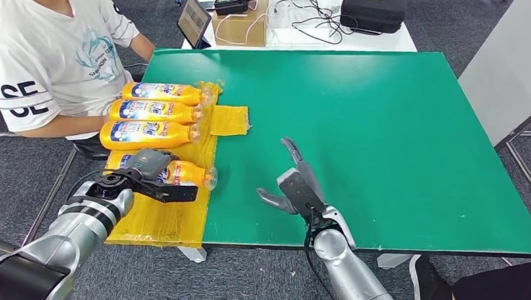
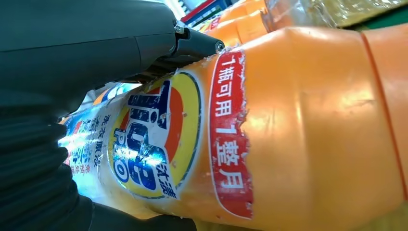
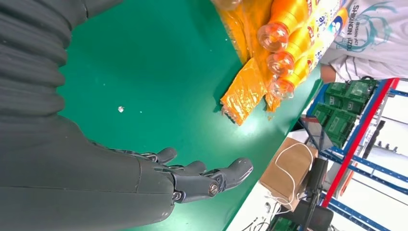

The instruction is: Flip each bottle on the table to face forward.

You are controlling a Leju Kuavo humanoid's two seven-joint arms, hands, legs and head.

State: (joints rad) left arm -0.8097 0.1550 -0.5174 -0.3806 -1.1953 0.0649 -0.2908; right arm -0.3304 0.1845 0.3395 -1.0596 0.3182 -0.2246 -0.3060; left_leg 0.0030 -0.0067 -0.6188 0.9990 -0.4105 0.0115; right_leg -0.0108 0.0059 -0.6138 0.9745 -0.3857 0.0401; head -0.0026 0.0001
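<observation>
- The left hand lies over the nearest orange plastic detergent bottle, fingers on one side and thumb on the other. The left wrist view shows that bottle's round blue-and-yellow front label right against the hand, so the hand seems to be gripping it, though the view is too close to show how firmly.
- This held bottle lies on its side on the yellow plastic sheet, its clear cap pointing toward the green worktop.
- Just beyond the held bottle on the same sheet lie three more orange bottles, side by side in a row, necks pointing the same way, each showing a blue-and-white label upward.
- The right hand is further out from the held bottle, over bare green worktop, fingers apart and holding nothing.
- A person in a white printed T-shirt sits beyond the row, at the worktop's edge.
- Progress, as a judgement: the three far bottles look alike and appear already turned; the held bottle shows the same label in the head view.
- Containers: each bottle's neck has a clear plastic cap in the right wrist view; I cannot tell whether any liquid is inside.
</observation>
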